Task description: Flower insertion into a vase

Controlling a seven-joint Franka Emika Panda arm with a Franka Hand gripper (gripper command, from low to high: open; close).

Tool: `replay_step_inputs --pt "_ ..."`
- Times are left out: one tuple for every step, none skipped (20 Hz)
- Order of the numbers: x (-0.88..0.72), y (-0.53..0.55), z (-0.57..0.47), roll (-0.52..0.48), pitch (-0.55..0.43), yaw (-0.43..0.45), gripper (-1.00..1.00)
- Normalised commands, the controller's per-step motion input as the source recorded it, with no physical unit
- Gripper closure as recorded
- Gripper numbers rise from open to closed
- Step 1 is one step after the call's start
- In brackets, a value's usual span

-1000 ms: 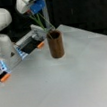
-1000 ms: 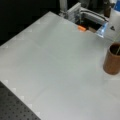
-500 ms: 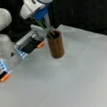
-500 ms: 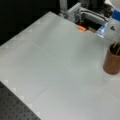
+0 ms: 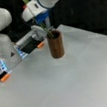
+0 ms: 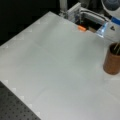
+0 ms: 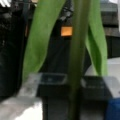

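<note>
1. the vase [image 5: 55,44] is a plain dark-brown cylinder, wood-like, standing upright on the white table [image 5: 71,82] with its round mouth open; in a front view it sits toward the table's far edge, and in a front view [image 6: 112,61] it stands at the right edge of the picture.
2. a green flower stem [image 5: 42,24] slants up and to the left from the vase's mouth, and its lower end is inside the mouth; in a front view a thin stem [image 6: 116,49] shows at the rim.
3. in the wrist view the stem [image 7: 78,57] runs top to bottom through the middle, with a broad green leaf [image 7: 41,42] on its left and another on its right.
4. the gripper [image 5: 40,18] hangs just above and to the left of the vase, white with a blue part, around the stem's upper length; its fingers are nearly closed and they pinch the stem.
5. left of the vase lies a grey rail unit [image 5: 30,44] with an orange tab [image 5: 40,45], just beside the vase's base.
6. further left of the vase stands the arm's white base [image 5: 1,36].
</note>
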Motion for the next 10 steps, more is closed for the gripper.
replay_step_inputs --pt "0.31 0.23 -0.06 -0.123 0.226 0.038 1.0" --pt "0.31 0.22 -0.06 -0.125 0.213 0.038 1.0" --pt "0.29 0.2 -0.05 -0.13 0.208 0.041 1.0" --pt "0.29 0.18 -0.06 -0.137 0.182 0.046 1.0" --pt "0.3 0.17 -0.09 -0.142 0.164 0.047 1.0" --pt "0.26 0.14 -0.1 -0.169 0.097 0.05 1.0" --pt "0.28 0.13 -0.16 -0.18 0.071 0.053 1.0" --pt "0.28 0.12 -0.18 -0.184 0.061 0.055 1.0" --pt "0.29 0.11 -0.21 -0.186 0.05 0.058 1.0" --pt "0.29 0.11 -0.24 -0.189 0.034 0.057 1.0"
